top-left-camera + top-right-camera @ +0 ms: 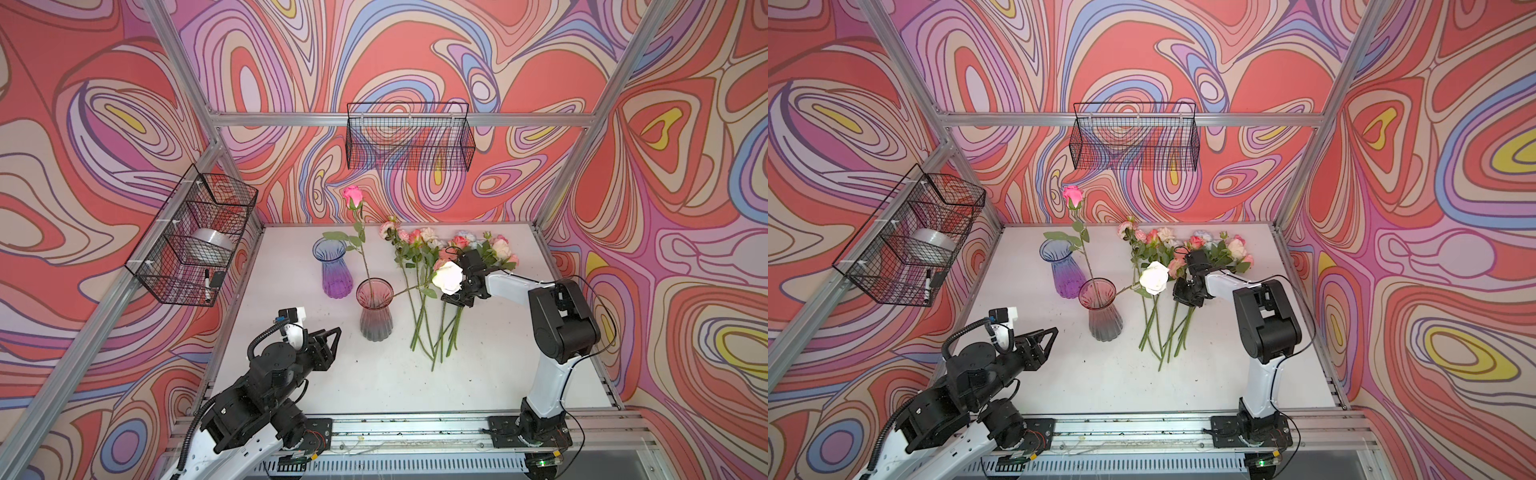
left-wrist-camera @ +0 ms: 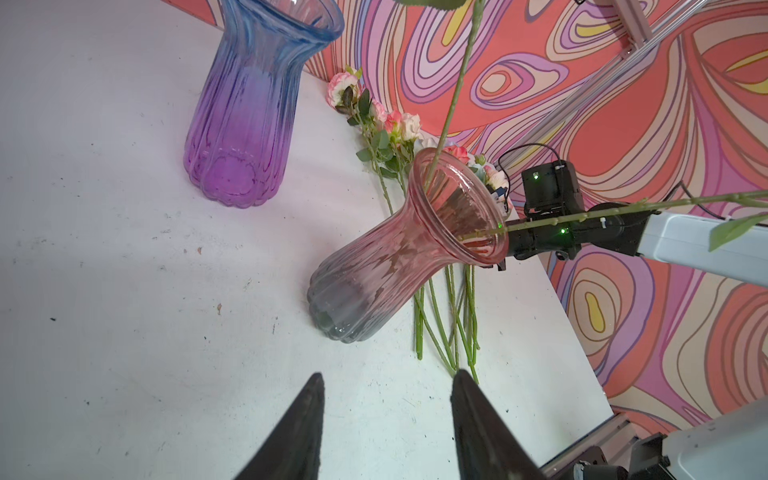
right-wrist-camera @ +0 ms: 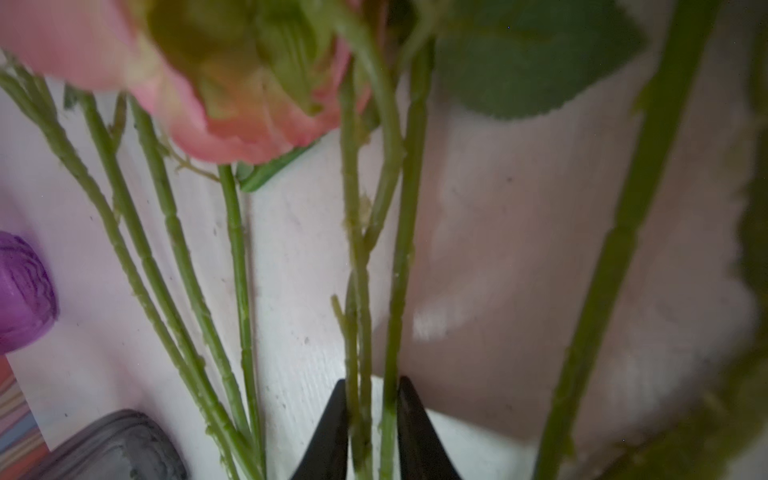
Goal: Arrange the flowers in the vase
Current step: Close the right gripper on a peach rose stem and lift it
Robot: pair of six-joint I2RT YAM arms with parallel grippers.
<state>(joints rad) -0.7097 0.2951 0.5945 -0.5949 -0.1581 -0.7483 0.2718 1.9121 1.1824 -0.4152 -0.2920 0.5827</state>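
The right gripper point(image 3: 370, 384) was down in the heap of loose long-stemmed roses point(image 1: 415, 237) lying on the white tabletop point(image 1: 374, 382), its fingers point(image 3: 332, 436) narrow and pinching two green stems point(image 3: 360, 270). Just left of the heap stood the pink-to-grey ribbed glass vase point(image 1: 375, 309), holding an upright pink rose point(image 1: 353, 195) and a white rose point(image 1: 448, 277) that leaned out to the right. The left gripper point(image 2: 389, 374) hovered near that vase, fingers half apart and empty. A blue-to-purple ribbed glass vase point(image 1: 332, 268) stood behind.
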